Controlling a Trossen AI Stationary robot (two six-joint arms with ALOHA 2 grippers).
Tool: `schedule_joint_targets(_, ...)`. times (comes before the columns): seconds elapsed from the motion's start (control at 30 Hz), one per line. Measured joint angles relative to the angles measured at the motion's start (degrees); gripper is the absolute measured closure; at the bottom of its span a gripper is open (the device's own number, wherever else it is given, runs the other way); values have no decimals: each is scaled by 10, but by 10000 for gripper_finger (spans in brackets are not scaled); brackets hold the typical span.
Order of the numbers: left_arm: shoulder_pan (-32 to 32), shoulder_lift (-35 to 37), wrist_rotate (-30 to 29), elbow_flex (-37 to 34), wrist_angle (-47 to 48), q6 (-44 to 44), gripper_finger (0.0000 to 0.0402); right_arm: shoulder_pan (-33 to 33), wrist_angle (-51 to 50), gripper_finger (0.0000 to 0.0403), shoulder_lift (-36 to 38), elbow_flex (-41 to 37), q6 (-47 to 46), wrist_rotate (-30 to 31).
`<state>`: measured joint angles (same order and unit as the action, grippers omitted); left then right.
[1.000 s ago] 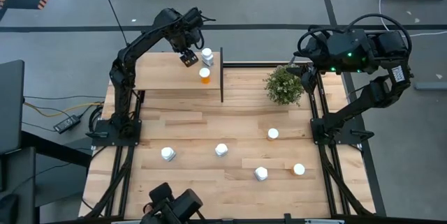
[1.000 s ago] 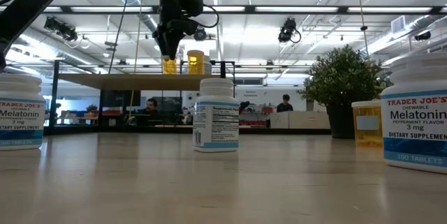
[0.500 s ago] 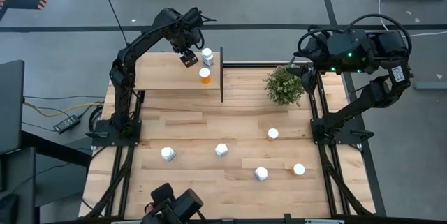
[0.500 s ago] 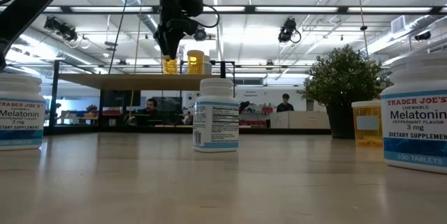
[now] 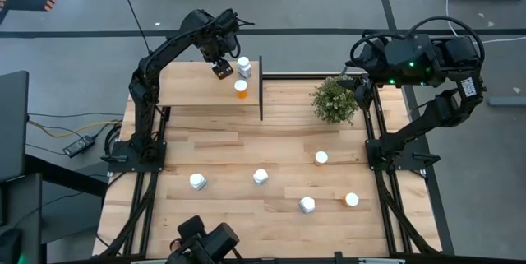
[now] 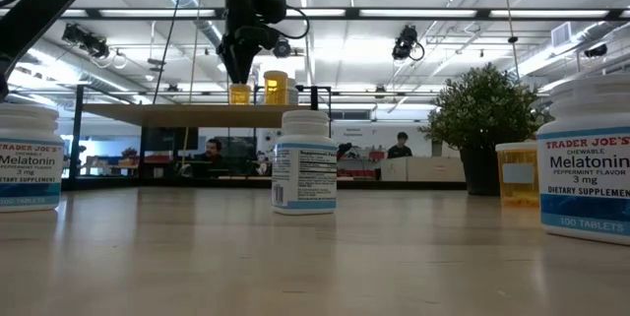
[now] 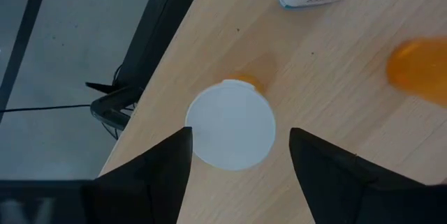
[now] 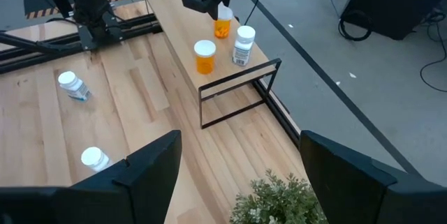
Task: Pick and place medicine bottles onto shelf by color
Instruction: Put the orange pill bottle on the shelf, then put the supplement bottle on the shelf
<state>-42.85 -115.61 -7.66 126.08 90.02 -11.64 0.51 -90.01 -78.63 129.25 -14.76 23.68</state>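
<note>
The light-wood shelf (image 5: 193, 91) stands at the table's far left, with a black divider panel (image 5: 261, 91) at its right end. Three bottles stand on it: a white one (image 5: 244, 67), an orange one (image 5: 241, 88), and an orange one with a white cap (image 7: 232, 133) straight below my left gripper. That last bottle also shows in the right wrist view (image 8: 223, 28). My left gripper (image 7: 241, 165) is open and points down; its fingers stand on either side of the cap with a gap on only one side. My right gripper (image 8: 241, 182) is open and empty, high above the plant.
A small potted plant (image 5: 334, 99) stands at the far right, beside the divider. Several bottles stand loose on the plank tabletop: white ones (image 5: 198, 181), (image 5: 260, 176), (image 5: 307, 205) and orange ones (image 5: 321, 158), (image 5: 352, 200). Bare shelf top lies left of the bottles.
</note>
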Motion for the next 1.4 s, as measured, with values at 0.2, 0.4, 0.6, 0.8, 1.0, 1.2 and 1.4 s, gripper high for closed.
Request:
schedule_joint_targets(0.2,0,0,0,0,0,5,154,0,0,105,0,0,0,0)
schedule_joint_targets(0.4,5,0,0,6,0,12,152,0,0,105,0,0,0,0)
schedule_joint_targets(0.6,19,1,0,42,0,35,151,0,0,105,0,0,5,-2)
schedule_joint_targets(0.8,43,11,0,78,0,56,143,0,0,105,0,0,10,-2)
schedule_joint_targets(1.0,74,39,-1,79,0,96,142,0,0,105,0,0,19,-3)
schedule_joint_targets(1.2,111,62,1,80,0,132,144,0,0,105,0,0,20,-9)
schedule_joint_targets(1.4,159,106,69,79,0,205,144,0,0,105,0,0,10,-39)
